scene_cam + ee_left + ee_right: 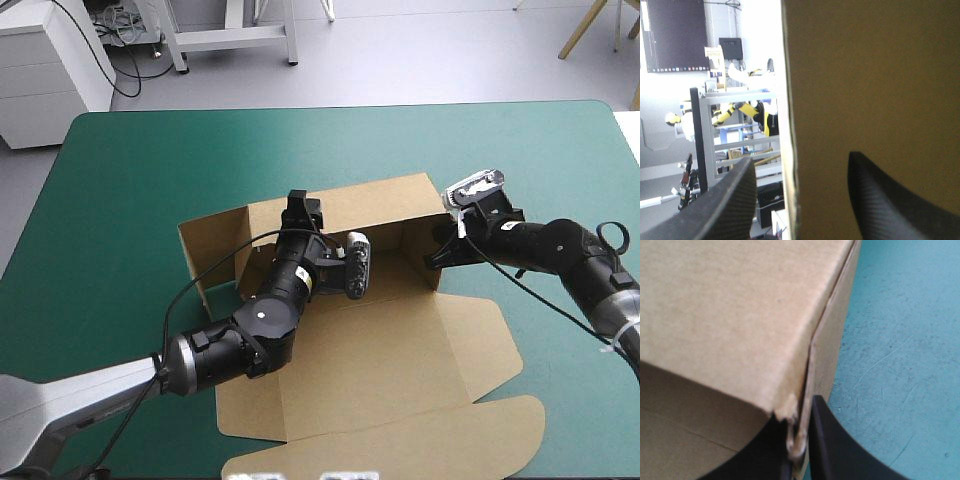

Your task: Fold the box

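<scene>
The brown box [390, 340] lies in the middle of the table with its back wall [370, 205] raised and its lid [400, 435] flat toward the front edge. My left gripper [300, 212] is at the top of the back wall. In the left wrist view its gripper [802, 157] stands open astride the wall's edge [790, 125], one finger on each side. At the box's right end, my right gripper [438, 258] holds the side wall's corner. The right wrist view shows that gripper [797, 417] shut on the board's edge [805, 380].
A side flap [215, 250] stands raised at the box's left end. A rounded lid tab [500, 360] reaches out toward the front edge. The teal-green cover [130, 200] shows bare to the left, right and far side of the box.
</scene>
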Robot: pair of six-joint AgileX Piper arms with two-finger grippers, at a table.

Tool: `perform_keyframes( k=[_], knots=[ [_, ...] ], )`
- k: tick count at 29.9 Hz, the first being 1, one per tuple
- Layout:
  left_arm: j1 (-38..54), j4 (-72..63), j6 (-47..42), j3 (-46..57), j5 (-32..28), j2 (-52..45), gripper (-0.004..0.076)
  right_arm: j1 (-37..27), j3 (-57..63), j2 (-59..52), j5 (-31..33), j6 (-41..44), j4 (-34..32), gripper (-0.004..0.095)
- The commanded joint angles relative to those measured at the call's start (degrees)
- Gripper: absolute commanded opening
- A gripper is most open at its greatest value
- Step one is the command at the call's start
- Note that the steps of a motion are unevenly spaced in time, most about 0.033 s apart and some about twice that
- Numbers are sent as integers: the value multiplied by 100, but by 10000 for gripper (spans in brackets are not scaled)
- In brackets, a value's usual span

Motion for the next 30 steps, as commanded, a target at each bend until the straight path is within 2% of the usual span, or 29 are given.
perform_keyframes(
  k=[1, 9, 13, 18, 23, 30],
  knots=[
    [-425, 81, -8, -164, 98, -318, 418, 13, -148, -161, -276, 186, 212, -18],
    [-1365, 216, 40, -173, 438, -379, 418, 13, -148, -161, -308, 312, 165, -18],
    [-1450, 234, -229, -289, 420, -520, 418, 13, -148, -161, -308, 335, 153, -18],
    [-1383, -288, -270, -976, 299, -589, 416, 13, -148, -161, -308, 350, 153, -18],
    [-809, -963, -185, -1790, 176, -589, 417, 13, -148, -161, -283, 397, 153, -18],
    [734, -2259, 176, -3143, 177, -565, 409, 13, -148, -161, -269, 447, 153, -18]
  ],
)
